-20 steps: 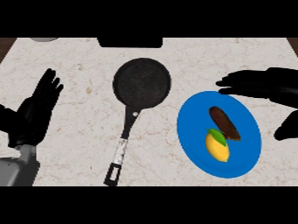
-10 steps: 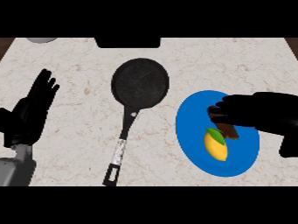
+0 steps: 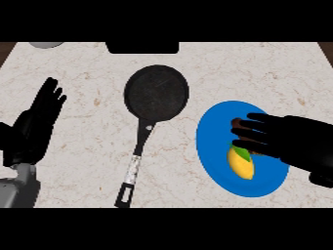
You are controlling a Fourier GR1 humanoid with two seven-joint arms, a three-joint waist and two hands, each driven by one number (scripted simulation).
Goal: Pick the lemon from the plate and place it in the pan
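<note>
Right hand [image 3: 299, 144] is hovering over the blue plate [image 3: 216, 146], fingers [image 3: 252, 128] spread and holding nothing; they should be closing round the lemon [image 3: 241, 166], not the brown item [image 3: 237, 122].

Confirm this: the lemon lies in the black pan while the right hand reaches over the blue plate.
Not quite. The head view shows the lemon on the blue plate, under the right hand. The black pan holds nothing.

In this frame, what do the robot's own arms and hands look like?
Both hands are matte black with thick, rounded fingers and a thumb: the left hand at the view's left, the right hand at its right. Below the left hand a grey forearm shows, with a small round dark marking near its edge. The right forearm is out of view.
</note>
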